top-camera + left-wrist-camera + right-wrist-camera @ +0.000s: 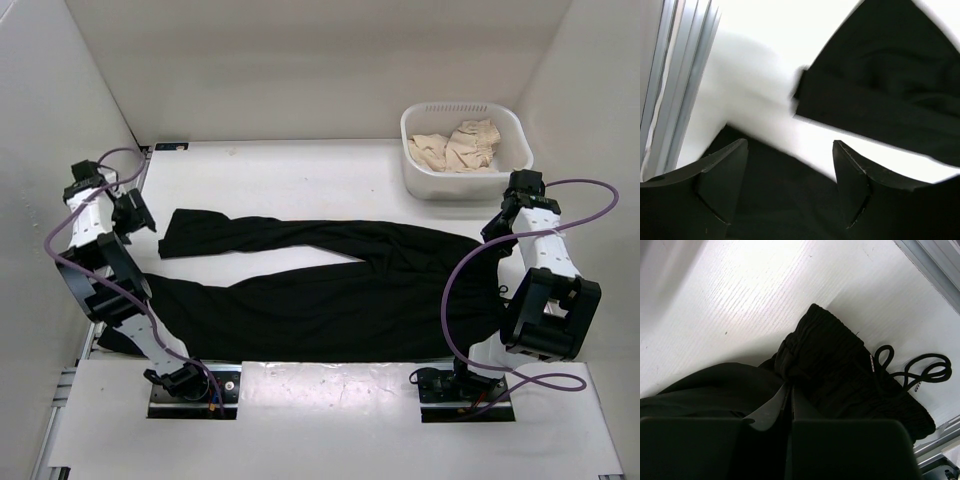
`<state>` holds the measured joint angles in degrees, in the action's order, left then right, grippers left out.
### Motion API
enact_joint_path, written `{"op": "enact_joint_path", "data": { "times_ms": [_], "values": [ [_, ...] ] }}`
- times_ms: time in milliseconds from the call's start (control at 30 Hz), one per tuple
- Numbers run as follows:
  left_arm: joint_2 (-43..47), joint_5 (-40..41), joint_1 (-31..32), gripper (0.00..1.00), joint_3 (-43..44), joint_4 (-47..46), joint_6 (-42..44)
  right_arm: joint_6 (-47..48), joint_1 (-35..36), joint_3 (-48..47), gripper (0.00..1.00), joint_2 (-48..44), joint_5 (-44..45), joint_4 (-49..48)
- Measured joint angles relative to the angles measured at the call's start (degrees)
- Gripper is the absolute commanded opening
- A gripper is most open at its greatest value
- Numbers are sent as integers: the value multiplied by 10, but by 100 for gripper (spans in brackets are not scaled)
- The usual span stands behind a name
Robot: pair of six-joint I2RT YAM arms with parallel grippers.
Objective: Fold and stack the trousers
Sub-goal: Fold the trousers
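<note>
The black trousers [330, 290] lie spread across the table, legs to the left and waistband to the right. My left gripper [135, 215] is open and hovers over the leg ends. In the left wrist view its fingers [725, 175] straddle the near leg's black fabric [790, 200], and the far leg's cuff [880, 100] lies beyond. My right gripper [497, 228] is at the waist end. In the right wrist view it [790, 387] is shut on a bunched fold of the ribbed waistband [840, 365], with the drawstring [920, 370] loose beside it.
A white basket [420, 180] holding beige cloth [462, 147] stands at the back right. White walls enclose the table on the left, back and right. A metal rail [685, 75] runs along the left table edge.
</note>
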<state>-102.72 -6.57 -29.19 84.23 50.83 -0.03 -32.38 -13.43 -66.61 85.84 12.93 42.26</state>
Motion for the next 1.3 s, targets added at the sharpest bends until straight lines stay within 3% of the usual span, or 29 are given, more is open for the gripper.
{"op": "enact_joint_path", "data": {
  "times_ms": [200, 433, 533, 567, 600, 633, 667, 833, 1000, 1100, 1200, 1300],
  "values": [
    [-108, -10, 44, 86, 77, -7, 0, 0, 0, 0, 0, 1, 0, -2],
    [-212, -14, 53, 83, 120, 16, -1, 5, 0, -5, 0, 6, 5, -2],
    [-215, -14, 53, 64, 118, 22, -1, 9, 0, -7, 0, 9, 8, -3],
    [-215, -14, 53, 54, 118, 27, -2, 10, 0, -8, 0, 10, 9, -3],
    [-215, -15, 53, 32, 118, 30, -3, 11, 0, -8, 0, 10, 9, -3],
    [-216, -16, 53, 19, 117, 33, -6, 12, 0, -10, 0, 12, 9, -2],
    [-216, -16, 52, 14, 115, 36, -4, 14, 0, -12, 0, 15, 9, -2],
    [-216, -8, 52, 14, 137, 69, 0, 17, 0, -54, 0, 37, 8, 4],
    [-212, 28, 53, 14, 268, 104, 0, 31, 0, -135, 0, 45, -11, 18],
    [-176, 59, 44, 14, 294, 110, 0, 39, 0, -145, 0, 20, -24, 17],
    [-102, 90, 15, 14, 240, 113, -1, 39, 0, -89, 0, -52, -39, 31],
    [-6, 114, -44, 14, 111, 114, -2, 29, -10, 3, 0, -145, -45, 54]
  ]
}}
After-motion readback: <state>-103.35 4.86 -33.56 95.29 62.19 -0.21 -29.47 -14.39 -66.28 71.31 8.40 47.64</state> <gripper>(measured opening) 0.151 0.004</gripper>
